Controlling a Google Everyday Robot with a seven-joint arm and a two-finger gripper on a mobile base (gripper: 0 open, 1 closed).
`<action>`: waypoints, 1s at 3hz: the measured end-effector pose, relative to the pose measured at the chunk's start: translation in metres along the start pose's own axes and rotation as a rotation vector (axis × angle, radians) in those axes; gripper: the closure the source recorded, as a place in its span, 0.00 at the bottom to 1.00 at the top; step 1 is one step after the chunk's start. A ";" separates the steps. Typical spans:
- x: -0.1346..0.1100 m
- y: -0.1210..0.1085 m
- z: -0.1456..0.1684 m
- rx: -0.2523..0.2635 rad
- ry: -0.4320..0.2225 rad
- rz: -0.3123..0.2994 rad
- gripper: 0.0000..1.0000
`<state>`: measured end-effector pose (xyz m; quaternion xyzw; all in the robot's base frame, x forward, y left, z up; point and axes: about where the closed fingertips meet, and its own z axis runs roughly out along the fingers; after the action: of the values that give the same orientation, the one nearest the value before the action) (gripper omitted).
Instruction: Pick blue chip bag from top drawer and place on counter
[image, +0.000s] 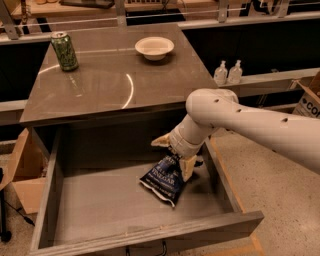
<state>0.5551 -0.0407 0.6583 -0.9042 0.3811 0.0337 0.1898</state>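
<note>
The blue chip bag (163, 180) lies tilted inside the open top drawer (115, 200), right of its middle, with white lettering facing up. My gripper (174, 155) reaches down into the drawer from the right on a white arm. Its cream fingers (188, 167) are closing on the bag's top edge, while the bag's lower end rests on the drawer floor. The counter (105, 85) is the glossy grey-brown top just behind the drawer.
A green drink can (64, 50) stands at the counter's back left and a white bowl (154, 48) at its back middle. Two small clear bottles (227, 73) stand on a ledge to the right. A cardboard box (22, 170) sits on the floor at left.
</note>
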 end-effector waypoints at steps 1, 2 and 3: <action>-0.002 -0.001 0.015 -0.015 -0.042 -0.012 0.41; -0.001 -0.002 0.020 -0.018 -0.064 -0.013 0.64; 0.008 0.005 -0.001 0.028 -0.040 0.053 0.86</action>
<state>0.5573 -0.0498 0.6554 -0.8902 0.4016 0.0516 0.2089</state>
